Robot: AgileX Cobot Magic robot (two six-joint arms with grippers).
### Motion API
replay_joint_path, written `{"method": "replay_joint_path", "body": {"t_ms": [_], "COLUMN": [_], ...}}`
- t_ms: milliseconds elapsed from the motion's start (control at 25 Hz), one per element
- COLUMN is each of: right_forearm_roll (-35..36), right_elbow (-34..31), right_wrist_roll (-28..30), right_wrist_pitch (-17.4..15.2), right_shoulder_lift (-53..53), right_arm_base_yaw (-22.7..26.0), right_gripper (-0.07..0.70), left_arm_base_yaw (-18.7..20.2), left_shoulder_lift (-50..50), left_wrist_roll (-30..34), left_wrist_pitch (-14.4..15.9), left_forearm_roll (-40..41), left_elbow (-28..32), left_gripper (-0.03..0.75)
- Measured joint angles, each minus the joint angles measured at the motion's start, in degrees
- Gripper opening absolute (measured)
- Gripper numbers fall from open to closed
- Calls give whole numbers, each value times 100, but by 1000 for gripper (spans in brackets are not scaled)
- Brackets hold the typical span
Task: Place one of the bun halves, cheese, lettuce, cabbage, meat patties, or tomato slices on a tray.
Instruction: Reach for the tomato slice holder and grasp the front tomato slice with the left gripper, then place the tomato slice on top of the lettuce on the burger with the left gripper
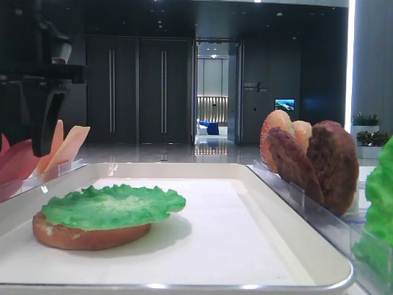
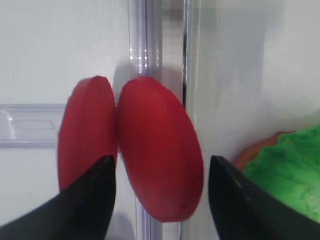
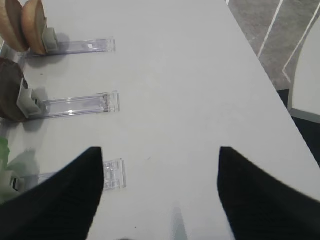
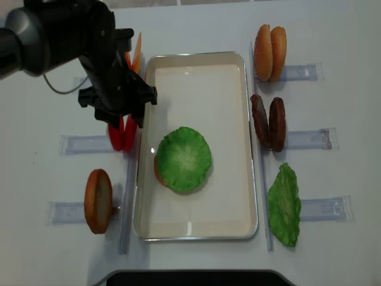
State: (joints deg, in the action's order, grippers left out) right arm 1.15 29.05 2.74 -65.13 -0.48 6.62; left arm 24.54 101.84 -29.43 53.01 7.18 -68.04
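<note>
Two red tomato slices (image 2: 85,130) stand on edge in a clear holder left of the cream tray (image 4: 202,89). My left gripper (image 2: 161,159) is open and straddles the slice nearer the tray (image 2: 160,135), with a narrow gap at each fingertip. From above, the left arm (image 4: 113,89) covers the upper part of the tomato slices (image 4: 122,140). In the tray a green lettuce leaf (image 4: 183,159) lies on a bun half (image 1: 86,236). My right gripper (image 3: 160,150) hangs open over bare white table, holding nothing.
Cheese slices (image 4: 137,50) stand behind the left arm. A bun half (image 4: 98,201) stands front left. Right of the tray are two bun halves (image 4: 269,52), two meat patties (image 4: 268,122) and a lettuce leaf (image 4: 284,204), each in clear holders (image 4: 306,138). The table edge (image 3: 265,65) runs at the right.
</note>
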Motion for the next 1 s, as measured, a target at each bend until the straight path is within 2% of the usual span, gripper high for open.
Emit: {"method": "replay_joint_path", "body": {"t_ms": [200, 280, 440, 480, 760, 1000], "right_forearm_roll": [0, 0, 0, 0, 0, 5], "right_elbow": [0, 0, 0, 0, 0, 0], "right_wrist_roll": [0, 0, 0, 0, 0, 0], "right_wrist_pitch": [0, 0, 0, 0, 0, 0], "right_shoulder_lift": [0, 0, 0, 0, 0, 0], "right_arm_base_yaw": [0, 0, 0, 0, 0, 0], "right_gripper": [464, 464, 464, 464, 464, 464], "left_arm_base_yaw": [0, 0, 0, 0, 0, 5], "left_shoulder_lift": [167, 173, 173, 166, -172, -510], "left_wrist_roll": [0, -1, -1, -1, 4, 137], "left_wrist_pitch": [-29, -30, -6, 12, 78, 83], "left_forearm_roll": [13, 13, 39, 57, -103, -755], "left_elbow": [0, 0, -6, -6, -42, -216], "left_gripper": [420, 337, 94, 67, 58, 57]}}
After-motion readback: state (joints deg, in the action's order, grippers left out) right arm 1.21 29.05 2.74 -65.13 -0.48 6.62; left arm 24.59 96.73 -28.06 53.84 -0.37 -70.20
